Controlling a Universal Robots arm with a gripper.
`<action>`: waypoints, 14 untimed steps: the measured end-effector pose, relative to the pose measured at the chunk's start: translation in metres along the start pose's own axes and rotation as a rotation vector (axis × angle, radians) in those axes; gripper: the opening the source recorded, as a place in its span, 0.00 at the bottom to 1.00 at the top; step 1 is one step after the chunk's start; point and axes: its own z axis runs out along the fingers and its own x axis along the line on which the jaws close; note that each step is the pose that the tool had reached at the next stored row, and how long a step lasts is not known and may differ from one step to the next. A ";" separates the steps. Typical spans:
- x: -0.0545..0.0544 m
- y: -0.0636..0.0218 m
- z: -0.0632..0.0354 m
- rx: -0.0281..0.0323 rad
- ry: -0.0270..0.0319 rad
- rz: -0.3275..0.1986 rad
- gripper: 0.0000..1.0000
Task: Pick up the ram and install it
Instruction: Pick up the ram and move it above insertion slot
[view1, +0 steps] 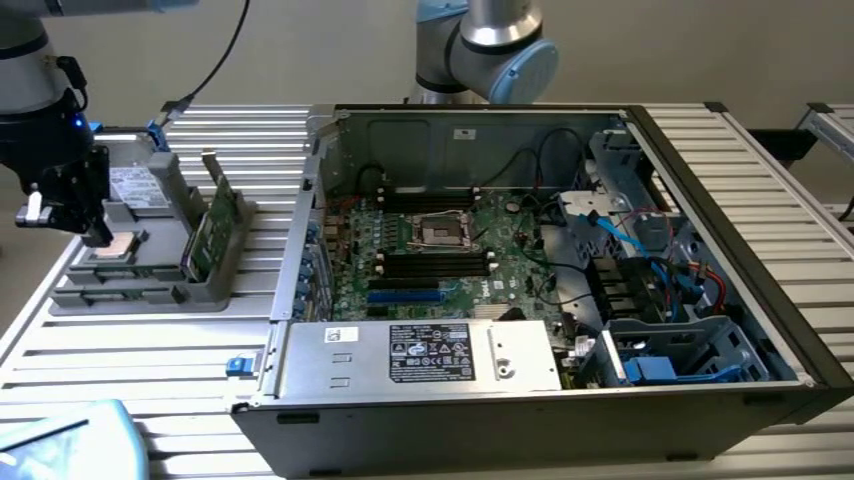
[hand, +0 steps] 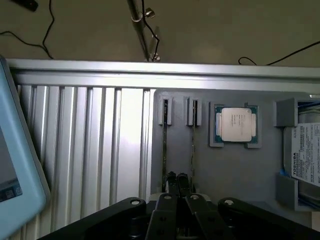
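The gripper (hand: 177, 184) has its fingers drawn almost together with nothing between them, and its tips are low over the grey tray (hand: 235, 170). Two ram sticks (hand: 165, 145) stand on edge in the tray's narrow slots, one on each side of the tips. The processor (hand: 236, 125) lies in its recess, with a hard drive (hand: 306, 160) beside it. In the exterior view the arm (view1: 27, 70) hangs upright at nine o'clock, and the open computer case (view1: 534, 430) sits toward three o'clock, well apart.

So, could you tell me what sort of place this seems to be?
Probably a robotics lab bench for computer assembly: an open PC case with its motherboard exposed, a grey fixture holding a processor.
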 end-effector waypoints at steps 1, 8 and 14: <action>0.000 0.0000 0.0001 0.0001 0.0000 0.000 0.13; 0.000 0.0000 0.0001 0.0001 0.0000 0.000 0.11; 0.000 0.0000 0.0001 0.0001 0.0000 0.000 0.25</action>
